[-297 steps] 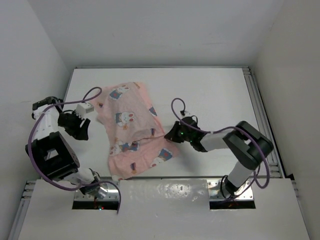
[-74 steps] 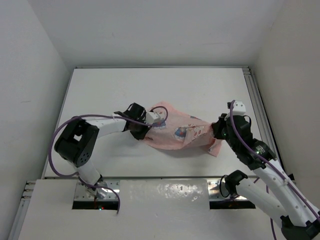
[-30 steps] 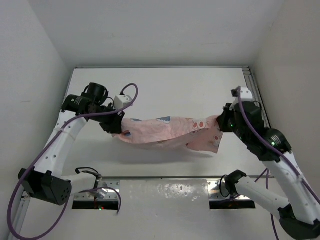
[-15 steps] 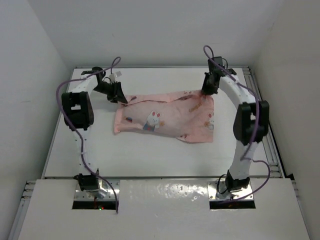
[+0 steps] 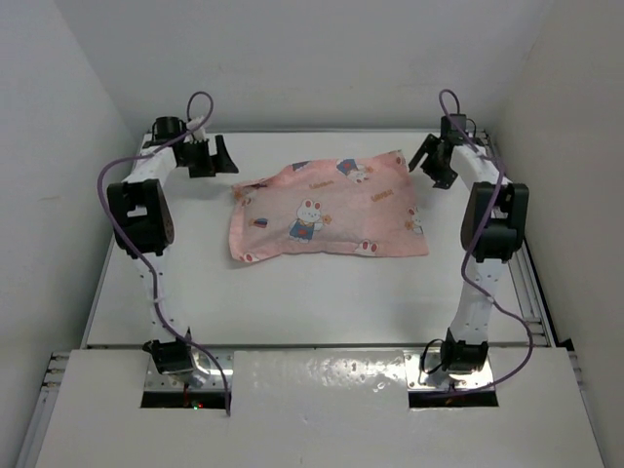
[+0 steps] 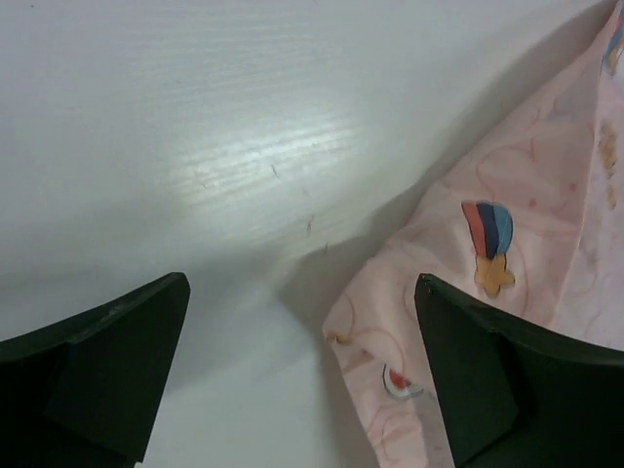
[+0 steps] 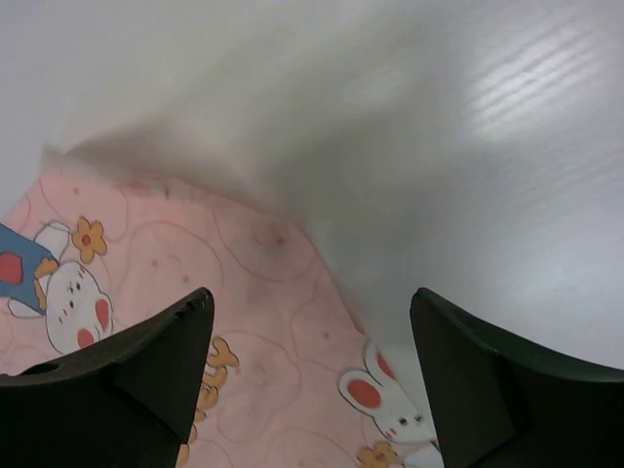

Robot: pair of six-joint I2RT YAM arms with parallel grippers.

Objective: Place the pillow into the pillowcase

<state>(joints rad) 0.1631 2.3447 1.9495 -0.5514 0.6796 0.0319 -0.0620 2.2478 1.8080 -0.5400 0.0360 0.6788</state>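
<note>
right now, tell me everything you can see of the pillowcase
The pillowcase is soft pink fabric printed with white rabbits and small coloured motifs. It lies roughly flat, slightly rumpled, on the far half of the white table. The open left gripper and right gripper flank its far corners, gripping nothing.

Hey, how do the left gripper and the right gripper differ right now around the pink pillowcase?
The left gripper hangs off the pillowcase's far-left corner, the right gripper off its far-right corner. Left looks mostly at bare table; right sees cloth across its gap. Both stand open, holding nothing.
</note>
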